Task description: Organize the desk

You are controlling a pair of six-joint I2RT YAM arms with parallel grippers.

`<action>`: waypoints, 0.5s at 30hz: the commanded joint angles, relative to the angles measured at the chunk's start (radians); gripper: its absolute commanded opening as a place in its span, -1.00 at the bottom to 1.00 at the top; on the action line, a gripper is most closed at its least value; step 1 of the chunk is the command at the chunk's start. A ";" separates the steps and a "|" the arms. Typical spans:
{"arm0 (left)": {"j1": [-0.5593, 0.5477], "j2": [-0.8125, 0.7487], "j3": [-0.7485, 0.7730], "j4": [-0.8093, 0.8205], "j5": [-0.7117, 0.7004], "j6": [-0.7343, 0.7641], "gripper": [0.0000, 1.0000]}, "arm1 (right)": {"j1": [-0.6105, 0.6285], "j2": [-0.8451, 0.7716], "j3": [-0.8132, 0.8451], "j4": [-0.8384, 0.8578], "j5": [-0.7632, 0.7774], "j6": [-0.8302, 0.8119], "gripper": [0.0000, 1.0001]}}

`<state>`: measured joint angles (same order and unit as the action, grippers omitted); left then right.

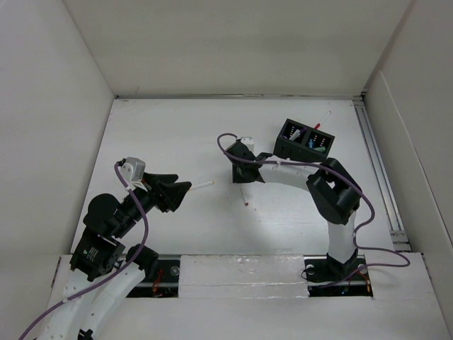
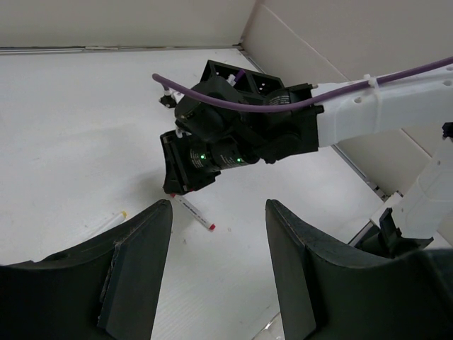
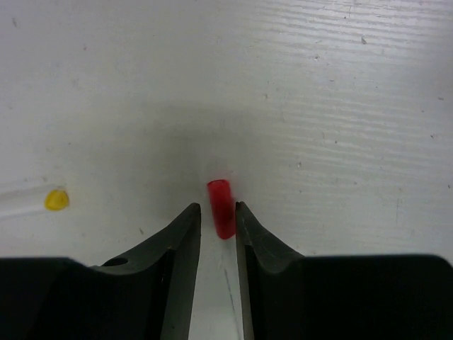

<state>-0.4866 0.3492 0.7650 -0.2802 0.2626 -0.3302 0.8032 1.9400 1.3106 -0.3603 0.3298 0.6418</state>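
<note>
Counter (image 1: pixel 163 134), rigid matte white, spreads under both arms, walled on 3 sides w/ a rail (image 1: pixel 379 170) at right, plenty of bare room mid & left; black organizer box (image 1: pixel 304 139) sits back-right. Left hand (image 2: pixel 218 203) hangs half open, empty; right hand (image 3: pixel 218 216) has fingers set narrow either side of the red-capped pen (image 3: pixel 221 205) lying flat mid-counter, can't tell if pinching. Pen prob. light, stiff, slick, apt to roll, so take it mid-barrel; yellow-capped pen (image 1: pixel 202 185) lies just left.
</note>
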 commanded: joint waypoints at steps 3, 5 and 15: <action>0.005 -0.013 -0.007 0.045 0.012 0.008 0.03 | -0.015 0.059 0.075 -0.086 -0.032 -0.033 -0.42; 0.005 -0.013 -0.006 0.045 0.015 0.010 0.03 | -0.015 0.056 0.076 -0.094 -0.025 -0.028 -0.42; 0.005 -0.010 -0.004 0.042 0.013 0.008 0.03 | -0.024 0.117 0.160 -0.212 0.006 -0.065 -0.36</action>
<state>-0.4866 0.3489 0.7650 -0.2802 0.2626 -0.3302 0.7856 2.0220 1.4296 -0.5007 0.3164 0.6010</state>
